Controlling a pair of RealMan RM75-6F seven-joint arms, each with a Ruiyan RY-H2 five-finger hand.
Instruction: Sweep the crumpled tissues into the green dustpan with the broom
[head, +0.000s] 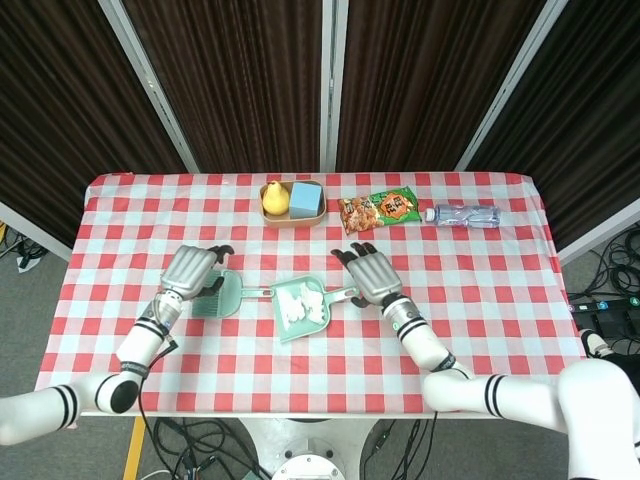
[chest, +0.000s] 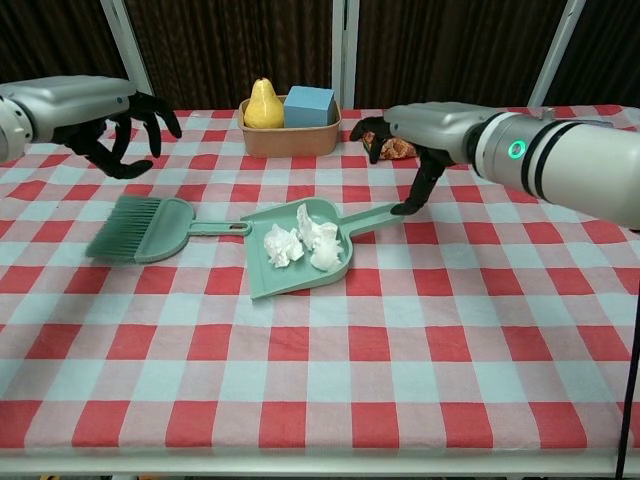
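Broom down on the cloth, tissues in the dustpan, both hands lifted off.

The green dustpan (chest: 300, 250) lies flat on the checked table (chest: 400, 380) with the crumpled tissues (chest: 298, 240) heaped inside it, its handle pointing toward the right hand (chest: 405, 135). That hand hovers above the handle tip with its fingers spread, holding nothing. The broom (chest: 150, 228) lies flat just left of the dustpan, bristles pointing away from it and its handle end reaching the pan's rim. The left hand (chest: 125, 125) hangs above the broom, fingers loosely curled and apart, empty. Behind them sit a basket (chest: 290, 138) with a pear (chest: 262, 102) and a blue block (chest: 308, 104), a snack bag (head: 378, 209) and a water bottle (head: 462, 214).
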